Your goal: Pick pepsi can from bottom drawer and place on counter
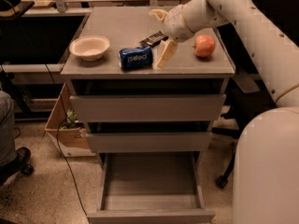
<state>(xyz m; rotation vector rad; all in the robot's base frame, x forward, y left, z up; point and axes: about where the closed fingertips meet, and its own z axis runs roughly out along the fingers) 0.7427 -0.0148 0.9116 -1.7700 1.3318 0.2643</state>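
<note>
The blue pepsi can (135,58) lies on its side on the grey counter (117,27), near its front edge. My gripper (161,34) is just to the right of the can and slightly above the counter. It is open and empty, with one finger (167,53) pointing down beside the can and the other finger (158,14) raised further back. The bottom drawer (149,185) is pulled out and shows an empty grey floor.
A white bowl (89,47) stands at the counter's left. A red apple (204,45) sits at the right. A dark flat snack bar (153,38) lies behind the can. The two upper drawers (147,107) are slightly ajar. A cardboard box (65,125) stands on the floor at the left.
</note>
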